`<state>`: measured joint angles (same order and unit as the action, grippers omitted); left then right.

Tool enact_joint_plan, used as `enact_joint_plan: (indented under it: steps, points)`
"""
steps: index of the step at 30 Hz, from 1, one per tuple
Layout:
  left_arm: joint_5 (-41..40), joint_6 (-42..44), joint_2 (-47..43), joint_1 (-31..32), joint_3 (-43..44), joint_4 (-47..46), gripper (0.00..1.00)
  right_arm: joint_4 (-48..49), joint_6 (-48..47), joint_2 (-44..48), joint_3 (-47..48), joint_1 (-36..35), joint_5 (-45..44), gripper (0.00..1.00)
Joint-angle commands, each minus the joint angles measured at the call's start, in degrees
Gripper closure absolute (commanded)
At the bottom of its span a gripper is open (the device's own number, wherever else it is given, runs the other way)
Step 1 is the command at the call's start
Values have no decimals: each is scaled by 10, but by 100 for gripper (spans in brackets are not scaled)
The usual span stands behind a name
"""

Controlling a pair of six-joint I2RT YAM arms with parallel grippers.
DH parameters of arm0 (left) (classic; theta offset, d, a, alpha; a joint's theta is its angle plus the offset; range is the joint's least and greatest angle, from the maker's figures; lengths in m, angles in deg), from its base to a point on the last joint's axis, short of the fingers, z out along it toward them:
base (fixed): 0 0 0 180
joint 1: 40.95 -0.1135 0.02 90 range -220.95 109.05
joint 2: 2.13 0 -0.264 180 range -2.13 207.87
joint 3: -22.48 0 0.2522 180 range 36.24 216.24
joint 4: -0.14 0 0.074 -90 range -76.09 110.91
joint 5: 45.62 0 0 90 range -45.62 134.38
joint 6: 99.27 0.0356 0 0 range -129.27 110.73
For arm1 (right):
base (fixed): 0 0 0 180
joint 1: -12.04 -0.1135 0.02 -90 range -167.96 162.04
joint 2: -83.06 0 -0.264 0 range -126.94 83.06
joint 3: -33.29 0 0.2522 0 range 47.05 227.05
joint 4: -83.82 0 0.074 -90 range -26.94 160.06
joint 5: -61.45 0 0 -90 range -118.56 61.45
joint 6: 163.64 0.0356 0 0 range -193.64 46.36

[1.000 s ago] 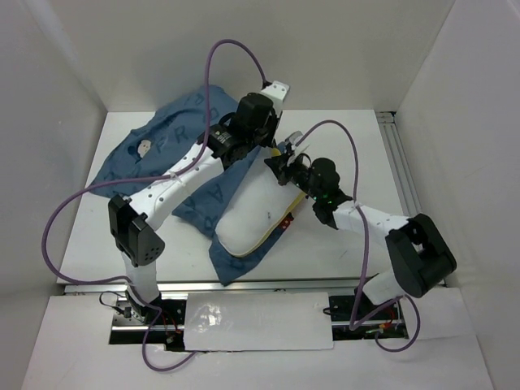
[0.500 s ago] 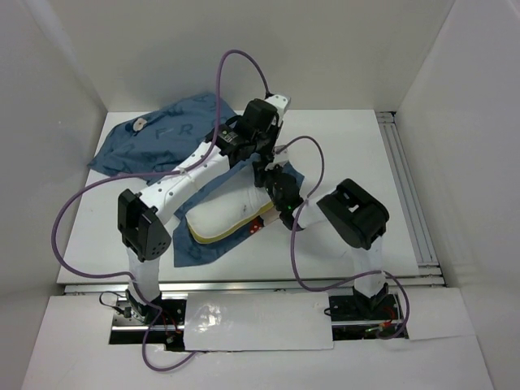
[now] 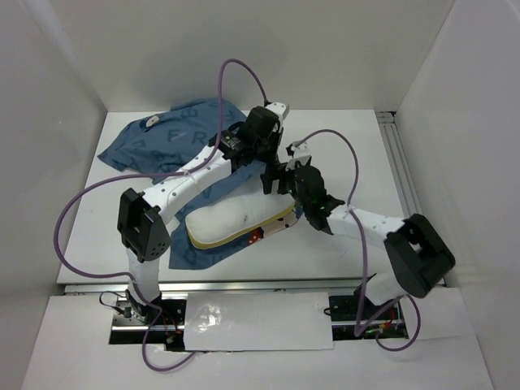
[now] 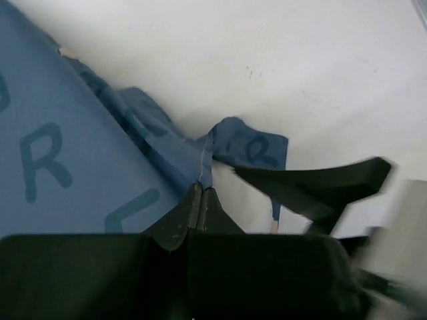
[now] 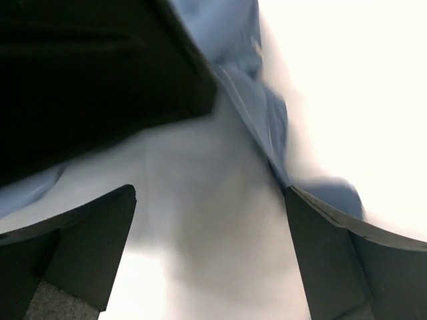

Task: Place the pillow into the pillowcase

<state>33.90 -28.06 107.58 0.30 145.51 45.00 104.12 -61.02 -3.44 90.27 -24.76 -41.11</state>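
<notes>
The cream-white pillow (image 3: 231,221) with its yellow side band lies across the middle of the table, on the lower part of the blue lettered pillowcase (image 3: 166,142). My left gripper (image 4: 202,192) is shut on a hem of the pillowcase (image 4: 80,153), holding it up just past the pillow's far right end; from above it is the left gripper (image 3: 266,158). My right gripper (image 5: 210,220) stands wide open over the white pillow (image 5: 200,200), its fingers (image 5: 93,240) apart from the fabric. In the top view, the right gripper (image 3: 274,180) hovers at the pillow's far right corner, close under the left one.
Blue pillowcase cloth (image 5: 257,107) runs along the pillow's right side in the right wrist view. The left arm's dark body (image 5: 87,73) fills that view's upper left. Purple cables (image 3: 236,69) loop above both arms. White walls enclose the table (image 3: 357,146).
My right gripper has gone from shut to wide open and let go of the pillow. The pillow has shifted left and lies flatter. The left gripper has kept its hold.
</notes>
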Motion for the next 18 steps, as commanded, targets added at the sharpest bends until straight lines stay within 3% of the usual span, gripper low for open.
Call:
enact_joint_plan:
  steps: [1,3,5,6,7,9,14,18]
  points:
    - [12,-25,14,1,-47,68,97,-114,23,98,0,12,11,0]
    - [28,-39,-2,1,-90,56,91,-184,23,155,-7,12,-20,0]
    - [28,-39,-19,1,-122,43,73,-238,23,166,-7,12,-29,0]
    - [34,-47,-30,1,-150,35,47,-262,23,187,-7,12,-37,0]
    - [34,-47,-51,1,-163,28,36,-302,29,197,-7,17,-37,0]
    - [34,-47,-72,1,-186,17,0,-334,47,224,-7,23,-23,0]
    - [0,-82,-156,-4,-237,23,0,-361,33,258,-13,16,22,0]
    - [-68,-167,-293,-21,-352,37,0,-374,-20,236,19,-31,61,0]
